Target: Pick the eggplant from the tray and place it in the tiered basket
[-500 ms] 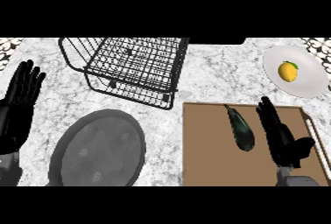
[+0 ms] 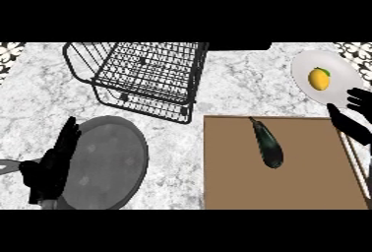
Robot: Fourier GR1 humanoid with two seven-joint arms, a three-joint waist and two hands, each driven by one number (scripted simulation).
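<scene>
Where it lies on the tray [image 2: 218, 197], the eggplant [image 2: 267, 144] is slim, dark green

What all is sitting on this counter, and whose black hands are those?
tiered basket: one, black wire, at the back of the counter, left of middle
round pan or platter: one, dark grey, front left
tray: one, brown, flat, front right
eggplant: one, dark green to black, lying on the tray, stem end pointing to the back
plate: one, white, back right
fruit: one, yellow with a green tip, on the plate
counter: one, white and grey marble
left hand: one, black, fingers straight, over the grey pan's left edge; it is the robot's
right hand: one, black, open, at the right edge between plate and tray; also the robot's
</scene>
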